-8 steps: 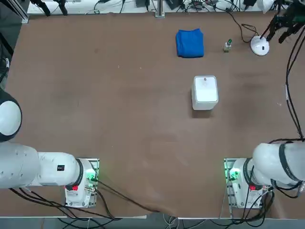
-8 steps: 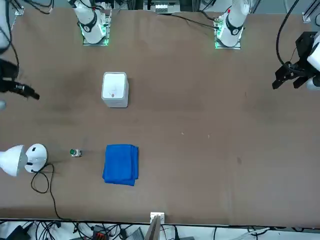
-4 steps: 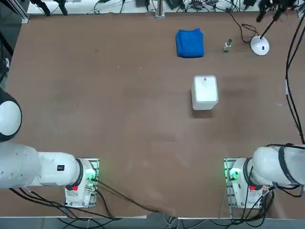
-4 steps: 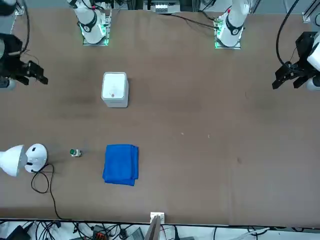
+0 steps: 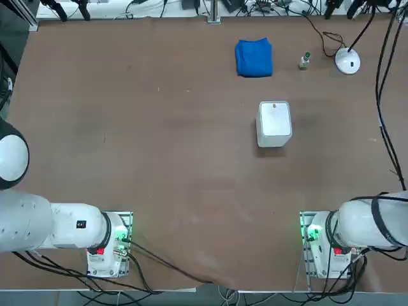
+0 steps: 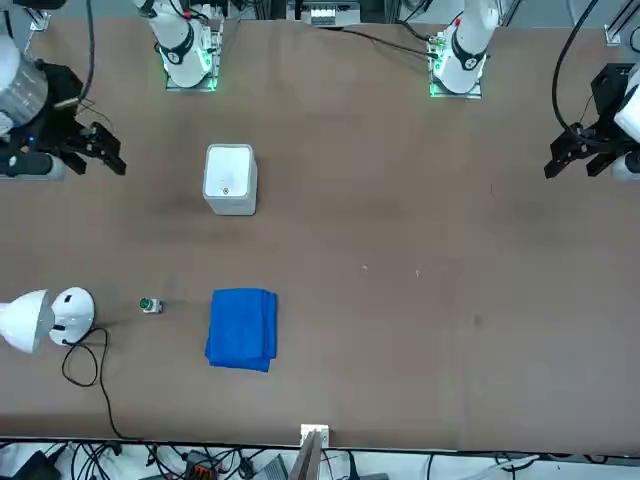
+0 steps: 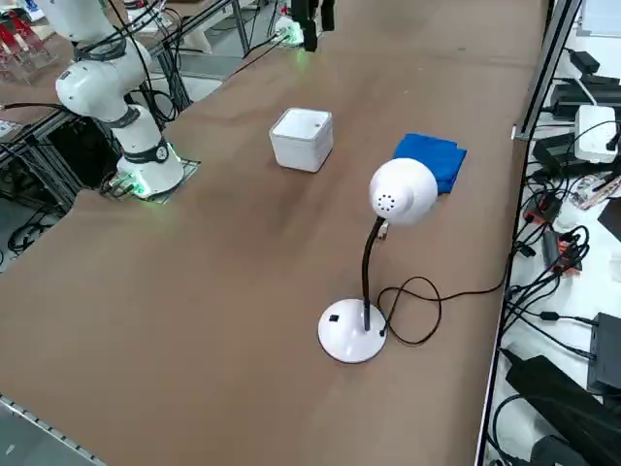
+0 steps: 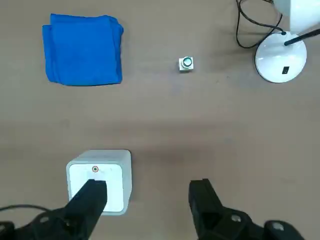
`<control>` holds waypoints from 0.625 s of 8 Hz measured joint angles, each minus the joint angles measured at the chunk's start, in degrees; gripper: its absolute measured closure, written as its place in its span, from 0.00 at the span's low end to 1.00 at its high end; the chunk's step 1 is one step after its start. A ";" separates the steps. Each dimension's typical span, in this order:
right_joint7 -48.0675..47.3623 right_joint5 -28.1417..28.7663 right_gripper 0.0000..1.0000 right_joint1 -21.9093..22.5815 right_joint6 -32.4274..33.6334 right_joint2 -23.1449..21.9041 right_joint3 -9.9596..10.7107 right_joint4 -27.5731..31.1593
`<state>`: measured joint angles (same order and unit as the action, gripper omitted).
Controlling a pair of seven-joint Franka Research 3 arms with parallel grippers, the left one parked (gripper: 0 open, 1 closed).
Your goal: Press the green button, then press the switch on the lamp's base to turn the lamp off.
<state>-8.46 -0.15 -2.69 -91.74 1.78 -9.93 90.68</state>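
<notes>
Brown tabletop (image 5: 159, 159) fills our view, with cables running along its far edge. We find the green button (image 5: 305, 60) near that far edge, standing upright between the blue cloth (image 5: 254, 57) and the lamp's base (image 5: 347, 62), apart from both. On the white disc we see the switch (image 8: 285, 70) as a small dark mark beside the black stem. We see the lamp (image 7: 374, 267) arching its white head (image 7: 402, 192) over the table, its cord looping behind the base. Nearer our side sits the white square box (image 5: 275, 123). Our right gripper (image 8: 147, 195) hangs high above the table over the box, fingers (image 8: 90, 200) spread apart and holding nothing.
</notes>
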 joint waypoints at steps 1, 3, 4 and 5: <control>0.00 -0.09 0.00 -0.09 0.00 0.78 0.42 -0.78; 2.05 -0.42 0.00 -0.35 2.92 1.70 1.27 -2.22; 4.27 -0.42 0.00 -0.58 4.30 1.70 1.65 -2.37; 5.18 -0.43 0.00 -0.96 4.76 1.69 2.05 -2.48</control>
<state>-3.29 -0.57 -3.65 -86.98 3.47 -7.88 88.20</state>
